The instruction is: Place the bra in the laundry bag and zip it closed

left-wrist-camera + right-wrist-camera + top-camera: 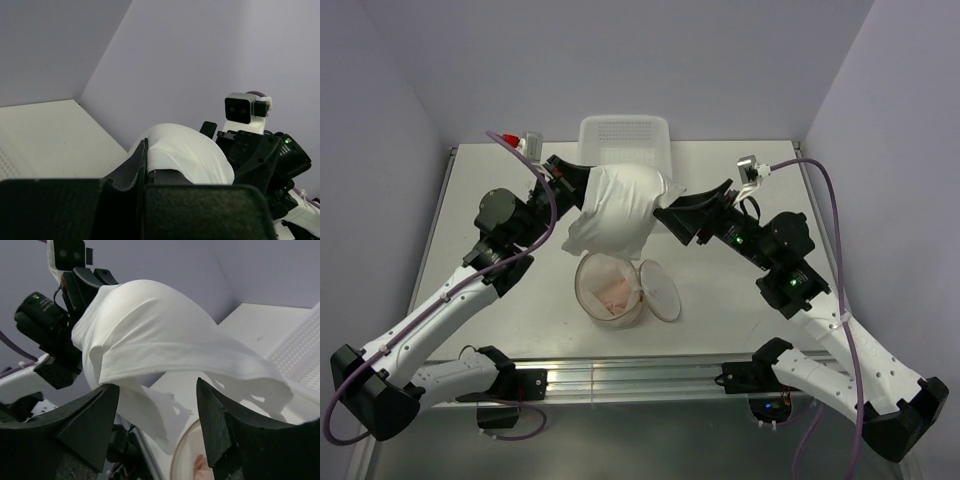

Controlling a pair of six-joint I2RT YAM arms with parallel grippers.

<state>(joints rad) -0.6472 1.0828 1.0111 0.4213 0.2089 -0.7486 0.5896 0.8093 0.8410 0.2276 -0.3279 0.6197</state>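
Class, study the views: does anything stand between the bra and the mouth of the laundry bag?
Nothing visible does. The bra, held up by the shut left gripper, hangs just beyond the laundry bag, whose lid lies flipped open to the side, mouth uncovered.

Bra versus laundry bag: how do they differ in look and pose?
The bra is opaque white; the laundry bag is sheer whitish mesh. The bra hangs in the air, pinched in the shut left claw; the laundry bag stands on the table. The bra drapes slack, while the laundry bag holds a round shape, mouth open, lid flipped aside. Both are soft fabric.
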